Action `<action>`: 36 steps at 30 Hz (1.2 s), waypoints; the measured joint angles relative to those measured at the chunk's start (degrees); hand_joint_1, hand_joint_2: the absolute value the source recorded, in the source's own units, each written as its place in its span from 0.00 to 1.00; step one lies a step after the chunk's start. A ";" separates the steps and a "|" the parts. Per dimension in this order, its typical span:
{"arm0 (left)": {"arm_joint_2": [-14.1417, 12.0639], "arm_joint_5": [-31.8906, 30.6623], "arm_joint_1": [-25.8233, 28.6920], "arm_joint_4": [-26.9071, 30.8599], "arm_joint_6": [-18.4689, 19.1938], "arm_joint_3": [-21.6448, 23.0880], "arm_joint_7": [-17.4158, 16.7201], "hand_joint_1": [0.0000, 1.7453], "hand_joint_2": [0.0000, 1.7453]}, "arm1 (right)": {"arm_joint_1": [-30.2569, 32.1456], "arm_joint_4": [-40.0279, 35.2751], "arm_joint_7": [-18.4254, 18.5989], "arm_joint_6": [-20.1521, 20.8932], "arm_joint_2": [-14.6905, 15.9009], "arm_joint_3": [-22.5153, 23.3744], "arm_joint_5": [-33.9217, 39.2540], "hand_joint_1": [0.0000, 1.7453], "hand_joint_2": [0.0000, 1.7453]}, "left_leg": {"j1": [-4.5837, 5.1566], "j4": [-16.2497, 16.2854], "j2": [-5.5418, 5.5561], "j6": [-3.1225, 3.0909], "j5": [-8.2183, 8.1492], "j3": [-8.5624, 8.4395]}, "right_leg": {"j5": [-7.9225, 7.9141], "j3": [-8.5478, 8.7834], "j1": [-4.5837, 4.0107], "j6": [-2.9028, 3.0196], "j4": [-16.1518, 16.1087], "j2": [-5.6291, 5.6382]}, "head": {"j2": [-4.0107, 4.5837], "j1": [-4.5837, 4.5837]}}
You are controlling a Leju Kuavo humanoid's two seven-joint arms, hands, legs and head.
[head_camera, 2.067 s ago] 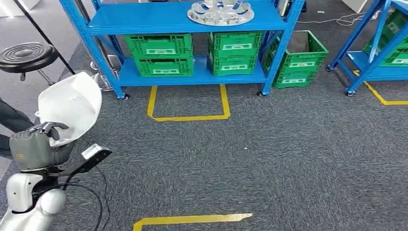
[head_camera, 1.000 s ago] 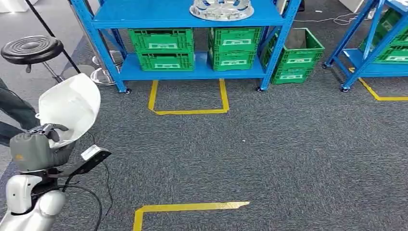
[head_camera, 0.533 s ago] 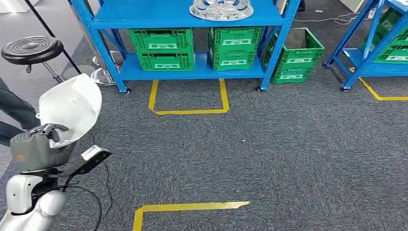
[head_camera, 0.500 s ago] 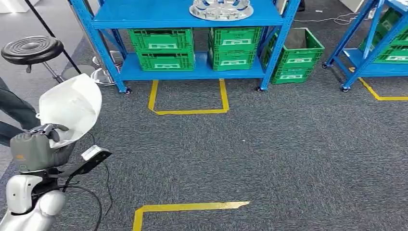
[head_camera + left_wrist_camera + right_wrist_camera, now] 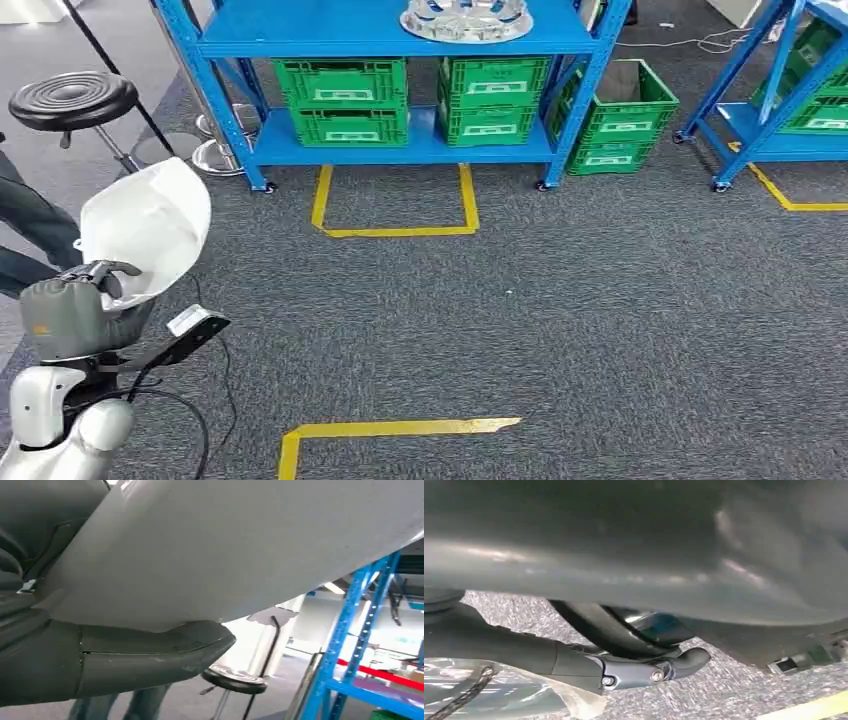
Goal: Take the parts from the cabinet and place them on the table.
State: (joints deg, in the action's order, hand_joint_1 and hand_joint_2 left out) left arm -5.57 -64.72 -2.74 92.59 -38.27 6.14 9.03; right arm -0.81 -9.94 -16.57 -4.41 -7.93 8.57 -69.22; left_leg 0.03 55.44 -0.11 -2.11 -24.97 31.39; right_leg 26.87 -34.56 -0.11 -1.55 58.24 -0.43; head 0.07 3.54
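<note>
head view, near to far: left hand (image 5: pixel 82 305), fingers closed on white curved part (image 5: pixel 148 230), held above grey carpet; yellow floor tape (image 5: pixel 395 206); blue cabinet (image 5: pixel 400 40) bearing silver disc part (image 5: pixel 465 20), green crates (image 5: pixel 345 98). right hand's state cannot be told.

Head view bright, even, sharp; soft shadows only. Left wrist view blurry up close, white glare at middle right, ceiling lamp (image 5: pixel 334 588) glowing. Right wrist view dim, fuzzy on top, shiny spots upper right, floor below sharper.
</note>
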 joint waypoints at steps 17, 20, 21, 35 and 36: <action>-0.02 -0.04 -0.23 -0.04 0.09 0.02 0.11 1.00 1.00 | 0.17 0.02 -0.15 0.04 -0.09 -0.59 -0.59 0.00 0.00 | -0.72 6.44 1.97 3.88 -1.80 5.70 | 1.73 4.15 1.37 1.41 -0.90 1.54 | 0.00 -1.00; 0.09 -0.04 -0.21 -0.15 0.09 0.04 0.11 1.00 1.00 | 0.58 0.02 -0.15 0.00 -0.09 -0.63 -0.57 0.00 0.00 | -0.82 19.48 0.78 4.30 -7.80 10.75 | 1.69 3.74 1.01 1.62 -0.83 -1.02 | 0.00 -1.09; 0.09 -0.04 -0.19 -0.28 0.09 0.04 0.11 1.00 1.00 | 0.59 0.02 -0.15 -0.02 -0.09 -0.63 -0.57 0.00 0.00 | -0.82 20.05 0.75 4.29 -7.56 10.72 | 1.68 3.64 0.92 1.64 -0.80 -1.76 | 0.00 -1.09; 0.48 -0.31 -1.37 -0.46 -0.04 0.50 0.68 1.00 1.00 | 0.25 -0.07 -0.50 -0.33 0.02 -0.66 0.00 0.00 0.00 | -0.21 2.14 0.39 0.24 -0.39 2.23 | 10.19 -4.06 0.24 -0.61 15.43 -0.01 | 0.00 -0.89; 0.50 -0.37 -1.31 -0.57 -0.04 0.50 0.70 1.00 1.00 | 0.10 -0.07 -0.63 -0.33 0.02 -0.66 0.02 0.00 0.00 | -0.19 2.16 1.14 0.24 -0.32 2.25 | 9.95 -4.83 0.24 -0.61 17.02 0.11 | 0.00 -0.94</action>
State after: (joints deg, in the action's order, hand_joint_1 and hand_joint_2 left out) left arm -5.07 -65.09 -4.05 92.02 -38.32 6.64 9.73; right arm -0.72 -10.01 -17.20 -4.74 -7.91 7.91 -69.20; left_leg -0.16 57.60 1.03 -1.87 -25.28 33.64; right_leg 36.83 -39.39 0.12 -2.16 75.26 -0.32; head 0.07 2.60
